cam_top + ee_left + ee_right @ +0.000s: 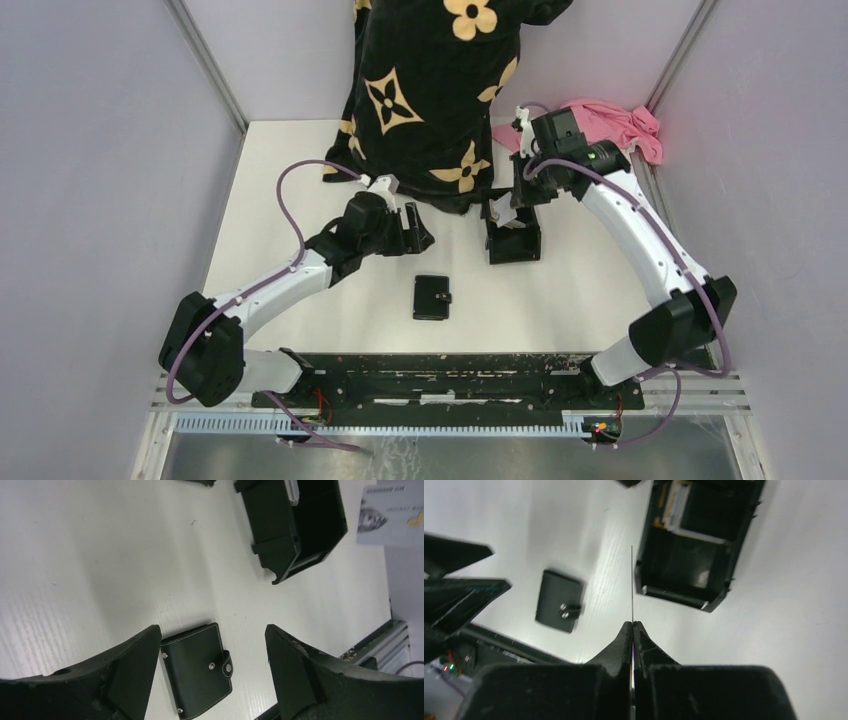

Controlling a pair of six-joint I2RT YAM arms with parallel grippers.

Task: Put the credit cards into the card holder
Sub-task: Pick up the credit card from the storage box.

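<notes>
Left hand (212, 632) spread wide, holding nothing — the closed card holder (197, 672) lies on the tabletop (100, 555) lower centre, framed between its fingers (130, 675), untouched. Right hand (632, 626) pinches a whitish-grey credit card (632, 580) edge-on.

We saw a white table (285, 205) enclosed by pale grey walls (100, 160). At twelve o'clock a black cloth (430, 90) patterned with tan flowers hung onto the far edge. At two o'clock lay a crumpled pink cloth (622, 124). A black open tray (513, 245) sat just past centre, toward one o'clock.
</notes>
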